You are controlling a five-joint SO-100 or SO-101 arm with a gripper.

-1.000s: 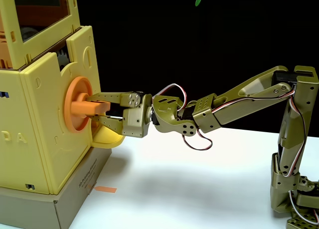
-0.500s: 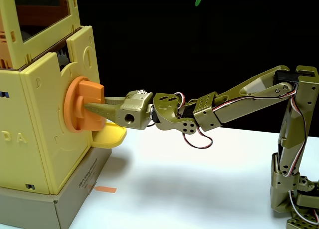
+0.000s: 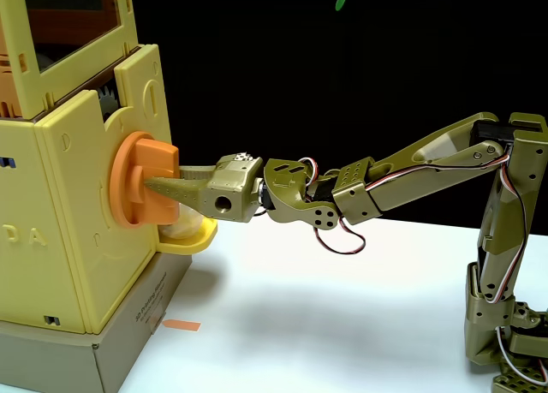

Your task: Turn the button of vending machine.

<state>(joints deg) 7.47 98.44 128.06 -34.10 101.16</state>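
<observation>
1. since half a second ago a pale rounded object [image 3: 181, 224] has appeared in the yellow tray [image 3: 195, 238] beneath the button [image 3: 141, 180]. i judge the turn has dispensed something.
2. the arm pose and bar angle are unchanged over that interval; a second ago the bar lay level, so the rotation is done.
3. the end effector [image 3: 158, 186] is clamped on the button's raised bar.
4. the button sits on the vending machine [image 3: 77, 230] side panel, at the left of the fixed view, above the worktop [image 3: 342, 307].
5. the bar's long axis now stands near vertical; its face points right, toward the arm.

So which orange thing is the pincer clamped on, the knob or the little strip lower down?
The knob on the vending machine: the pincer grips its raised bar. The small orange strip lies flat on the table, untouched.
</observation>
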